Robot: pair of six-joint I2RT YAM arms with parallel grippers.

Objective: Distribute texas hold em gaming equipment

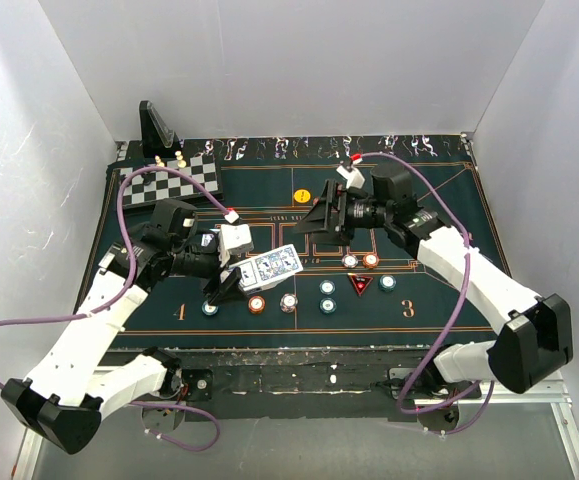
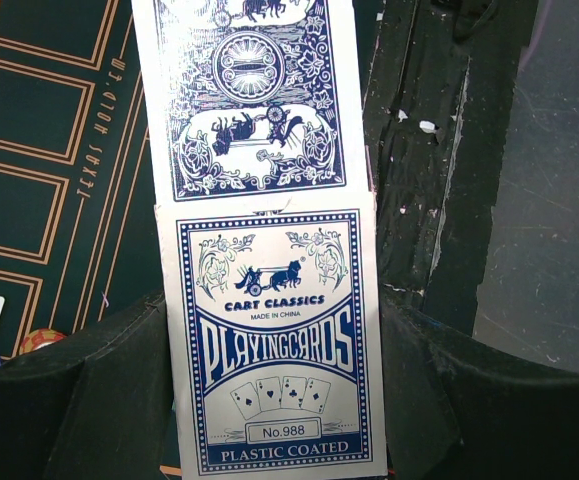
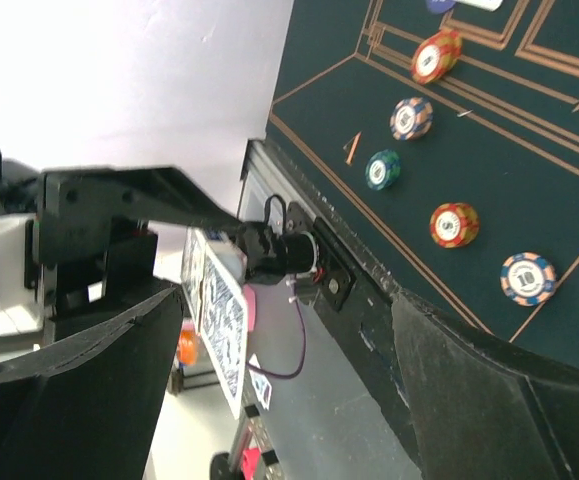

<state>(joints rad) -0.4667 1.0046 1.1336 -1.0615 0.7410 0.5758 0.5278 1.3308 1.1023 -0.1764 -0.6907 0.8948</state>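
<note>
My left gripper (image 1: pixel 247 273) is shut on a blue-and-white playing card box (image 1: pixel 272 265) and holds it above the green felt mat (image 1: pixel 439 310). In the left wrist view the box (image 2: pixel 274 340) fills the gap between both fingers (image 2: pixel 69 400), the deck of cards sticking out of its open end. My right gripper (image 1: pixel 312 222) is open and empty, just right of the box and pointing at it. In the right wrist view the box (image 3: pixel 219 330) shows edge-on ahead of the open gripper (image 3: pixel 289 340). Several poker chips lie on the mat, among them an orange chip (image 1: pixel 256 303), a whitish chip (image 1: pixel 288 301) and a teal chip (image 1: pixel 327 288).
A red triangle marker (image 1: pixel 360 285) lies among chips right of centre. A yellow disc (image 1: pixel 301 195) lies further back. One card (image 1: pixel 209 240) lies by the left arm. A chessboard (image 1: pixel 174 180) and a black stand (image 1: pixel 156 125) sit at the back left.
</note>
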